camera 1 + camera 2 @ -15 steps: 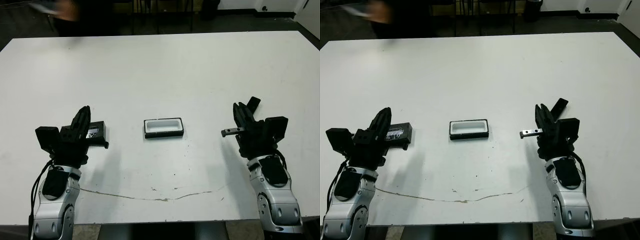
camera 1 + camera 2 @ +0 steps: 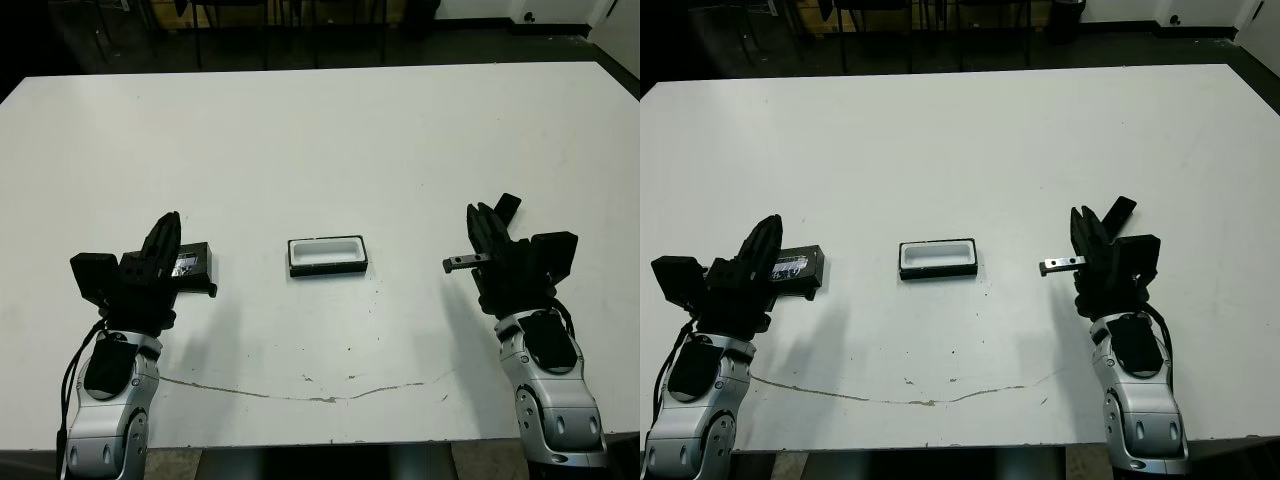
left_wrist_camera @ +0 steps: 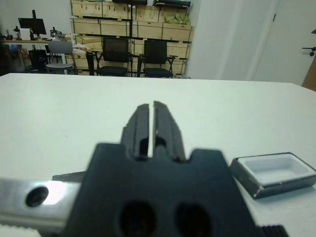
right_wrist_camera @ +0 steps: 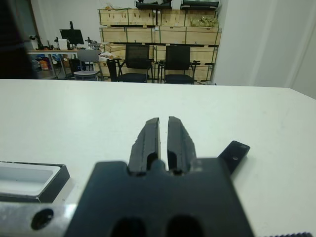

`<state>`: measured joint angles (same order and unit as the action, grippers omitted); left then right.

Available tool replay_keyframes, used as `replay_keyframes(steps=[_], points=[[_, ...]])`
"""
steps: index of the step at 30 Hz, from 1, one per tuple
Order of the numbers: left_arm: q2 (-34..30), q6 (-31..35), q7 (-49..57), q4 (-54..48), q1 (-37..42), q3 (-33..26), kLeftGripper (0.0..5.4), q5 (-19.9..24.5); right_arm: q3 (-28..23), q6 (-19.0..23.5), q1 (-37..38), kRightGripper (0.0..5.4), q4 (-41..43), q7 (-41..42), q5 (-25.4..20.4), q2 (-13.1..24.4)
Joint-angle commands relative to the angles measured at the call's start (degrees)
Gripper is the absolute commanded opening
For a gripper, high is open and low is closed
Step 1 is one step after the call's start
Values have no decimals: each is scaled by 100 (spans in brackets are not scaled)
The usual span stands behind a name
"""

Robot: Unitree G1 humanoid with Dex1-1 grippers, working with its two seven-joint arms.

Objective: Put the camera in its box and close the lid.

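Head views: the blurred figure that showed beyond the far left corner of the table point(image 2: 320, 130) half a second ago is gone; the camera, box, lid and both arms sit exactly as before, so nothing of the task has begun. The box point(image 2: 327, 255) lies open near the table's middle, white lining up. The lid point(image 2: 190, 266) lies toward the left edge, partly under the left pincer point(image 2: 165, 238). The camera point(image 2: 507, 208), a slim black slab, lies toward the right edge just beyond the right pincer point(image 2: 484, 226).

Left wrist view: fingers nearly together, gripping nothing.

Right wrist view: fingers likewise nearly closed and empty, the glossy camera just beside their tips.
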<state>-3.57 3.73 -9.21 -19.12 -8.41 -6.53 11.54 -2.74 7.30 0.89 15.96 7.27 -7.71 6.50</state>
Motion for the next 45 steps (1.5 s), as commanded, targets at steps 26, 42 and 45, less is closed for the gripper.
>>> replay_keyframes(steps=[26, 42, 45], points=[[-86, 60, 16, 34, -30, -3, 1, 0, -181, 346, -3457, 0, -4316, 2383, 1032, 3671], [-111, 71, -7, 34, -51, -42, 1, 38, 1184, 168, -4143, 0, -5248, 4947, 1624, 4054], [-124, 26, -13, 59, -57, -31, 1, 1, 1334, 234, -4113, 0, -5155, 5030, 1786, 4063]])
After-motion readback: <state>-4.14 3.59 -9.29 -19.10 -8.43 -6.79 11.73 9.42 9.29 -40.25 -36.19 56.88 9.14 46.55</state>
